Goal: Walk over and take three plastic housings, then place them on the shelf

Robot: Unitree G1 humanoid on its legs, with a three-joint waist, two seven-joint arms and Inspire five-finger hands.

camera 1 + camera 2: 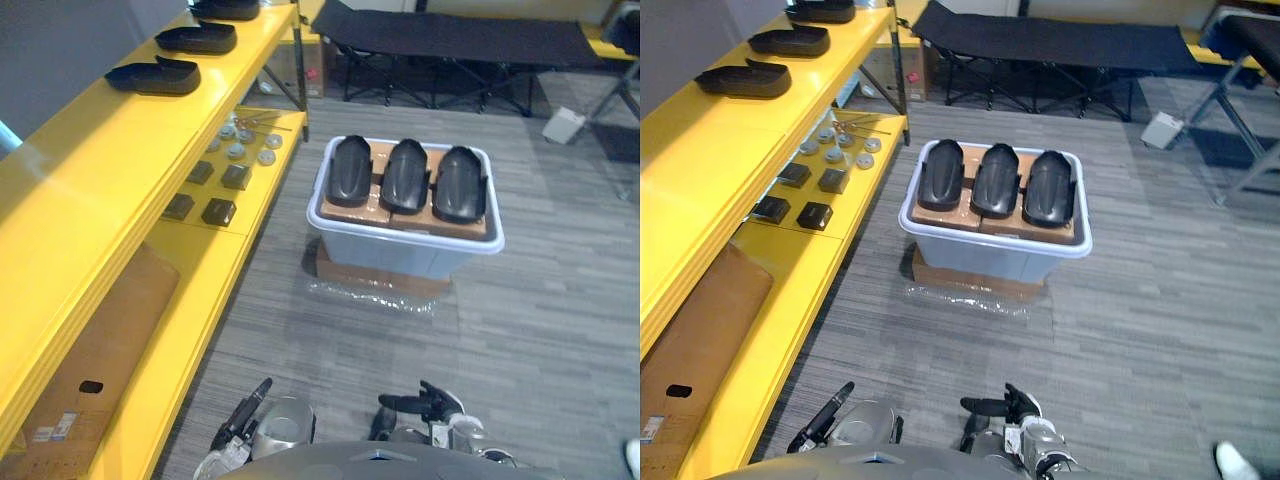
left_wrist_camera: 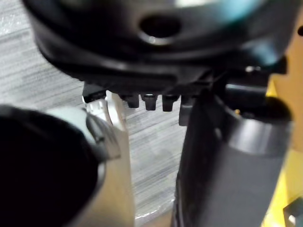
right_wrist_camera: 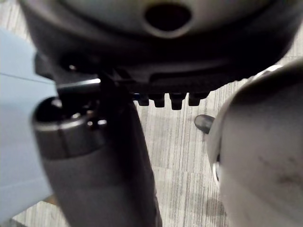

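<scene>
Three black plastic housings (image 1: 350, 170) (image 1: 405, 175) (image 1: 460, 183) lie side by side on cardboard in a pale bin (image 1: 400, 243) on the floor ahead. Up to three more black housings (image 1: 155, 76) (image 1: 197, 38) rest on the top board of the yellow shelf (image 1: 90, 190) along the left. My left hand (image 1: 240, 418) hangs low at the near edge, fingers straight, holding nothing. My right hand (image 1: 425, 404) hangs beside it, relaxed and empty. Both hands are well short of the bin.
The bin stands on a flat cardboard box (image 1: 380, 282). Small metal discs (image 1: 240, 140) and dark blocks (image 1: 210, 192) lie on the lower shelf board, with a cardboard sheet (image 1: 90, 370) below. A black folding cot (image 1: 450, 35) stands behind the bin. Grey carpet lies between me and the bin.
</scene>
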